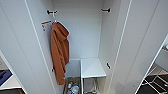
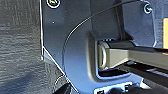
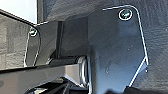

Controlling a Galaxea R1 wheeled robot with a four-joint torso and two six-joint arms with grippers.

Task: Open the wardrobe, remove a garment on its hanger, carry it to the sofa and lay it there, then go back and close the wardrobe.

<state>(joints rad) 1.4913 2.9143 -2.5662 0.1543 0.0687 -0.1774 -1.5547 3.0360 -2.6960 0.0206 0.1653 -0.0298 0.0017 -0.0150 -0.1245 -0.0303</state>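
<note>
The wardrobe (image 1: 82,32) stands right in front of me in the head view. Both of its white doors are swung wide, one at the left (image 1: 15,45) and one at the right (image 1: 140,45). Inside, a rust-orange hooded garment (image 1: 59,50) hangs at the left from a small white hook (image 1: 54,17) near a dark bracket (image 1: 51,11). The rest of the hanging space beside it is bare white wall.
A white shelf box (image 1: 92,67) sits low in the wardrobe, with a wire rack (image 1: 93,86) under it and bottles (image 1: 72,88) on the wardrobe floor. A blue shape (image 1: 3,76) shows past the left door. Dark flooring (image 2: 20,45) lies under both wrists.
</note>
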